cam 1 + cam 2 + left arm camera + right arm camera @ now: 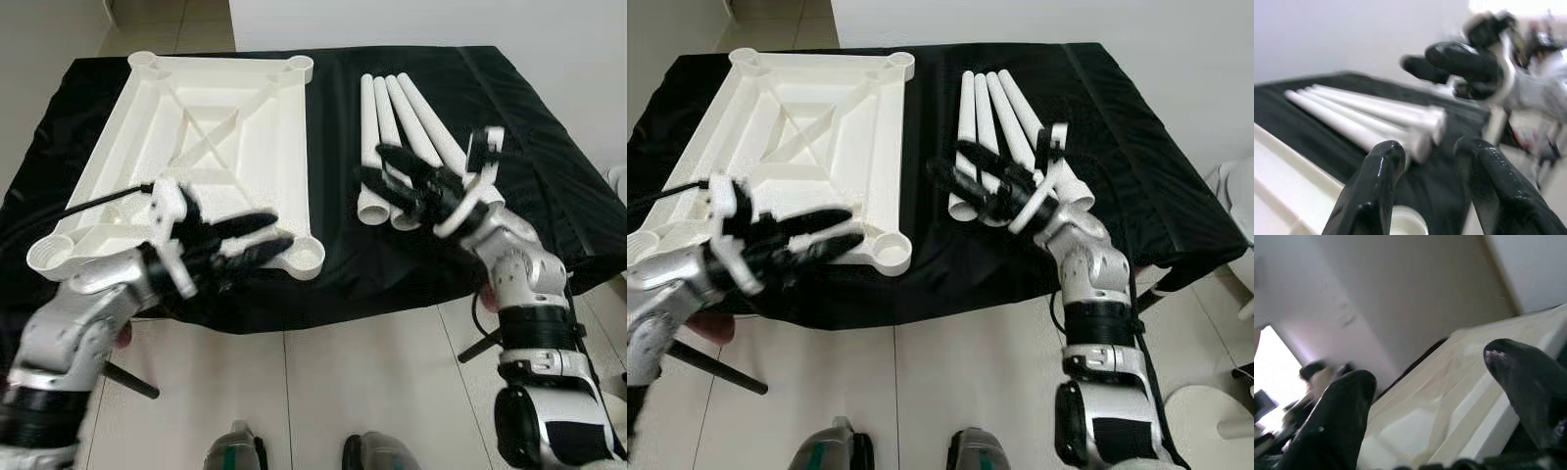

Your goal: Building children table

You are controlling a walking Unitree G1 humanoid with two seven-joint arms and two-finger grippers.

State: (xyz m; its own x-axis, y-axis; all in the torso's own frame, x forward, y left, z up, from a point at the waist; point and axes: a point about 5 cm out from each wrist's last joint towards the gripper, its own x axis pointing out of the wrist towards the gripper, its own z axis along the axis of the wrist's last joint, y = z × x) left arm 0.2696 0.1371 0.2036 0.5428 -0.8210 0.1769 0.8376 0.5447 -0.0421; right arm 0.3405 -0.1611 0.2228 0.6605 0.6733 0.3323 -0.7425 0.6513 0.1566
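- Left eye view: the right pincer (390, 176) hovers open, its black fingers spread over the near ends of four white plastic tube legs (397, 132), holding nothing.
- Those legs lie side by side on the black-draped surface (549, 176), long axes running away from the robot, directly under this pincer.
- The left pincer (276, 233), also open and empty, hangs beside the upturned white plastic tabletop's (211, 127) near corner socket (305, 257).
- Judgement: the right arm is nearer the legs.
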